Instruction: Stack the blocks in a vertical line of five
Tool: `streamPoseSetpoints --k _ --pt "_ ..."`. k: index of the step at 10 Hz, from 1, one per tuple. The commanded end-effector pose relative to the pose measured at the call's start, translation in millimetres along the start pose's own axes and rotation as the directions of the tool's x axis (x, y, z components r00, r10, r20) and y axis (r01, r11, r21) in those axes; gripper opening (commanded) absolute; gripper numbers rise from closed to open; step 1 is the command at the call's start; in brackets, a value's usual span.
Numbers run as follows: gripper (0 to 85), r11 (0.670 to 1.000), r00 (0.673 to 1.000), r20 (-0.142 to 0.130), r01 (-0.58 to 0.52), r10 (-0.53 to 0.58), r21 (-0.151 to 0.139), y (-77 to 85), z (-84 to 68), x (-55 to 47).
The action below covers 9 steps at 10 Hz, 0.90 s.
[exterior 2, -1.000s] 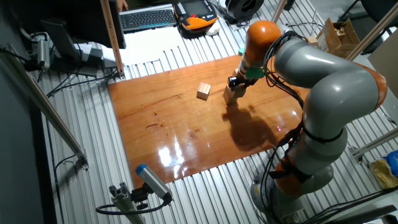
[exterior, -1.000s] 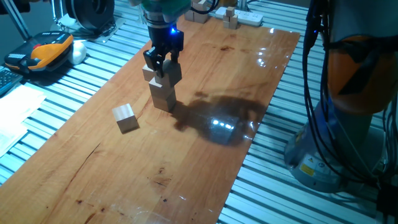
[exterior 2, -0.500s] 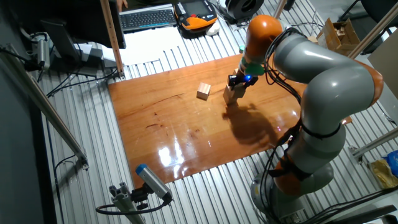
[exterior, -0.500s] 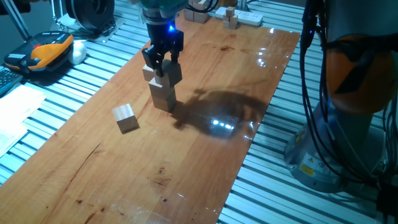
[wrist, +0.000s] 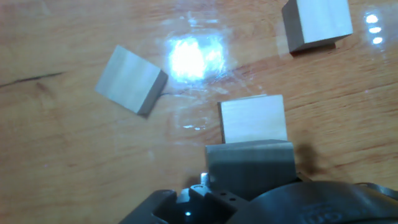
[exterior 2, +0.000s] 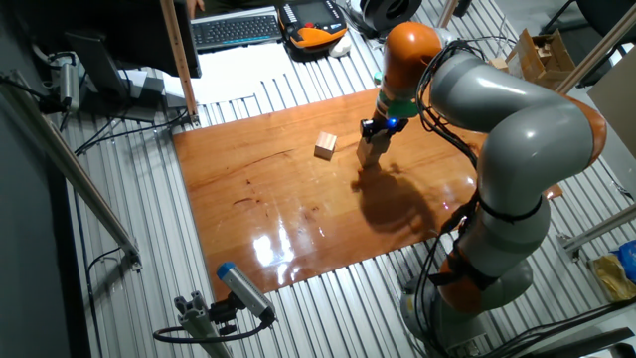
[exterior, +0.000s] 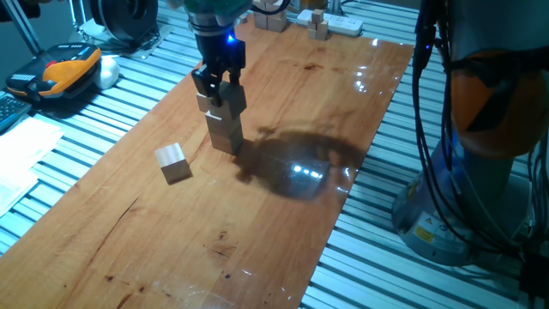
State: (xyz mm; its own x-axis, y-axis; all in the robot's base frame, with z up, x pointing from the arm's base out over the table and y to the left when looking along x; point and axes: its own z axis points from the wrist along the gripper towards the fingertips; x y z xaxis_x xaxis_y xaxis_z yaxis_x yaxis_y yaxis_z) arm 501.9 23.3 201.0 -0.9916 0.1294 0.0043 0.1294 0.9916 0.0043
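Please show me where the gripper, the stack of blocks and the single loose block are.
gripper (exterior: 217, 86), one fixed view, between its fingertips.
stack of blocks (exterior: 225, 133), one fixed view, lower block's front face.
loose block (exterior: 172, 161), one fixed view, its top face.

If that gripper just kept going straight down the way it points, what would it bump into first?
Probably the stack of blocks right under it. The gripper points down and already grips the top block.

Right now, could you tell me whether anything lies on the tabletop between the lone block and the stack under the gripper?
Nothing: in one fixed view, only bare wood tabletop lies between the lone block and the stack under the gripper.
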Motion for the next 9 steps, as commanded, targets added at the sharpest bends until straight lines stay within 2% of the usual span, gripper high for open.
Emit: streamPoseSetpoints --k 1,3,4,6,8,9 --pt "0.0 1.0 1.0 -0.001 -0.003 0.003 -0.005 -1.3 0.5 -0.4" --pt "0.0 1.0 1.0 0.004 -0.005 0.005 -0.011 -1.1 1.6 -3.7" --pt "0.0 1.0 1.0 0.001 -0.003 0.003 -0.021 -2.2 0.9 -5.2" --pt "0.0 1.0 1.0 -0.01 0.018 -0.018 -0.017 -7.7 -3.4 -11.5" --pt "0.0 0.999 0.999 -0.004 0.049 -0.049 0.018 -11.3 -2.0 -19.8" --pt "0.0 0.999 0.999 -0.002 0.049 -0.049 0.023 -10.0 -1.5 -22.3"
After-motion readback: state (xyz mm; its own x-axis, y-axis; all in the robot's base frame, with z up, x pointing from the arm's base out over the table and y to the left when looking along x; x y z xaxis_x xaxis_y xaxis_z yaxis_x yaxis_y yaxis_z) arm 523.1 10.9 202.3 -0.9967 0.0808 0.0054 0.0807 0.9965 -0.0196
